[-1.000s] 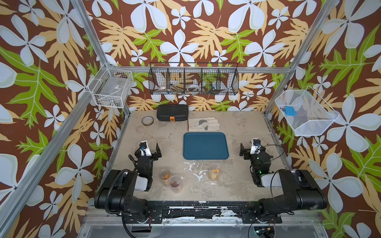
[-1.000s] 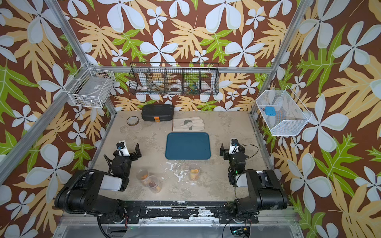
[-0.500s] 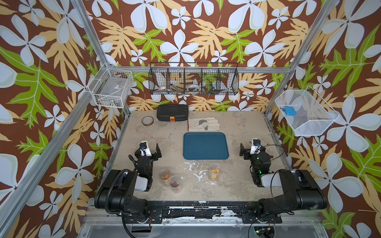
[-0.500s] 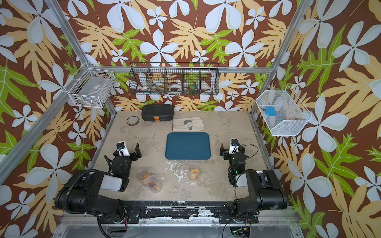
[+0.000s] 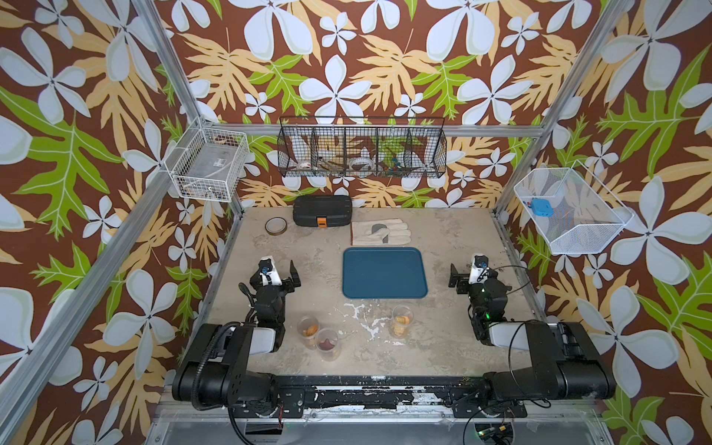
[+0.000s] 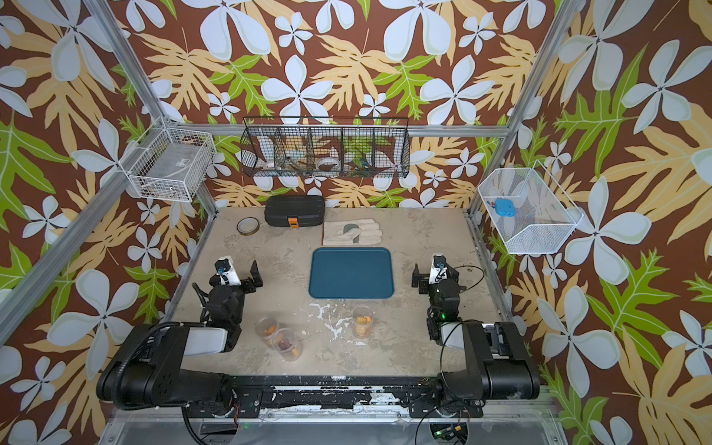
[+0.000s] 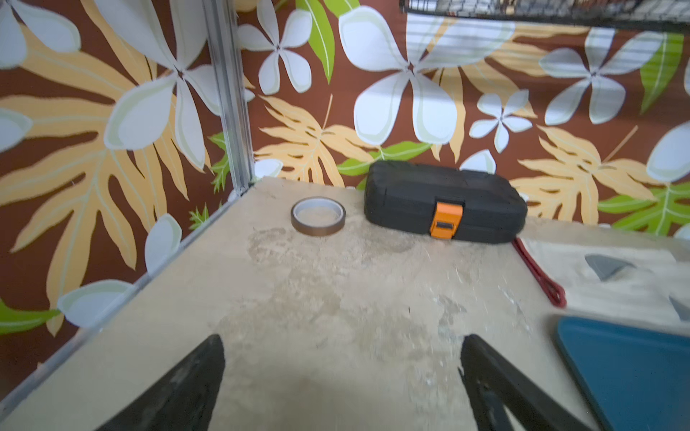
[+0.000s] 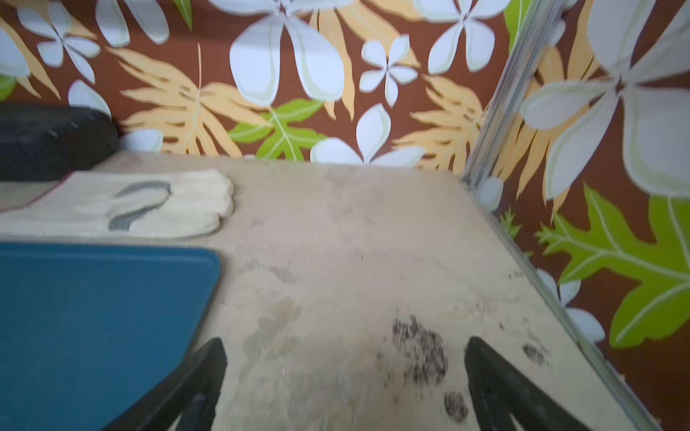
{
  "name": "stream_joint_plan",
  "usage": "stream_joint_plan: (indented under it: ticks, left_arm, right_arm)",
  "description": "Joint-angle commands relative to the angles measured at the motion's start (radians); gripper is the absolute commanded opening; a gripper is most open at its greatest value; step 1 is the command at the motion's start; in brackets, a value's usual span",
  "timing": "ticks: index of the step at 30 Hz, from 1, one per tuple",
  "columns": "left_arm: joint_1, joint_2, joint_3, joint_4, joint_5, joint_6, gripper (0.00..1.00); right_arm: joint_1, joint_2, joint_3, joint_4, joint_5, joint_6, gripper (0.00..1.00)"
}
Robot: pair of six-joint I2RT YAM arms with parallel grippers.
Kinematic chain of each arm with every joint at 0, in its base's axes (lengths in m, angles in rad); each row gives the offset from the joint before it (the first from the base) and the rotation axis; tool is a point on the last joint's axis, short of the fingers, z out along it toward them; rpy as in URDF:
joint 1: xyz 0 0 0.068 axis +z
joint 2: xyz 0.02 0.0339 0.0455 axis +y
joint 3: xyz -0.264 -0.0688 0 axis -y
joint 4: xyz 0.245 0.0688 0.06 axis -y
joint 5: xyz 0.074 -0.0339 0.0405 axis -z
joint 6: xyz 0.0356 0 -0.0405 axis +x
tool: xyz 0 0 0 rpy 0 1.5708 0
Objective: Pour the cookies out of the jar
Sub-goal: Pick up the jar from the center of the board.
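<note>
Cookies [image 5: 402, 320] in jars [image 5: 402, 333], apart from left gripper [image 7: 341, 358], right gripper [image 8: 343, 358], both spread wide, empty

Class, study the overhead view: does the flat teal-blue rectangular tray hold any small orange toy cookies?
No, the teal-blue rectangular tray shows only its bare surface; the orange cookies sit inside clear jars.

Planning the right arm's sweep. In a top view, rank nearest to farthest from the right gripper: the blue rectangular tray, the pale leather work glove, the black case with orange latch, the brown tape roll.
From the right gripper:
1. Blue tray, beside it, mid-table.
2. Work glove, behind the tray.
3. Black case, back wall.
4. Tape roll, back corner, left arm's side.
</note>
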Motion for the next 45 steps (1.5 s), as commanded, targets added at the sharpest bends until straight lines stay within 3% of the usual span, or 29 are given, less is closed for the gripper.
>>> stream_joint_plan:
  ticks: [1,4,7,11,15,19,22,27,33,36,45]
  left_arm:
    - [-0.001,-0.020,0.156,-0.383,-0.123,-0.073,1.00]
    - [0.000,-0.032,0.323,-0.630,-0.128,-0.129,1.00]
    - [-0.001,-0.046,0.494,-0.889,-0.065,-0.209,1.00]
    - [0.000,-0.063,0.677,-1.170,0.092,-0.330,1.00]
    - [-0.003,-0.064,0.786,-1.357,0.330,-0.386,0.99]
    - [-0.062,-0.092,0.818,-1.485,0.458,-0.379,0.99]
    - [-0.161,-0.122,0.812,-1.556,0.508,-0.368,0.98]
    - [-0.291,-0.235,0.738,-1.619,0.582,-0.423,0.98]
    - [-0.326,-0.396,0.605,-1.656,0.677,-0.491,0.99]
    - [-0.328,-0.454,0.582,-1.658,0.644,-0.489,0.99]
    - [-0.331,-0.438,0.631,-1.674,0.622,-0.464,0.99]
  right_arm:
    - [-0.001,-0.057,0.085,-0.222,0.047,0.037,1.00]
    - [-0.001,-0.087,0.214,-0.431,0.048,0.139,1.00]
    - [-0.002,-0.076,0.430,-0.807,0.153,0.359,1.00]
    - [-0.004,-0.053,0.627,-1.056,0.031,0.416,1.00]
    - [0.008,-0.018,0.830,-1.321,-0.106,0.430,0.99]
    - [0.054,-0.020,0.936,-1.486,-0.213,0.398,0.97]
    - [0.090,0.004,1.000,-1.653,-0.288,0.403,1.00]
    - [0.246,0.013,1.045,-1.885,-0.280,0.346,1.00]
    - [0.459,0.019,1.058,-1.992,-0.214,0.369,1.00]
    - [0.532,0.034,1.069,-2.004,-0.206,0.393,1.00]
    - [0.704,0.102,1.028,-1.981,-0.150,0.475,1.00]
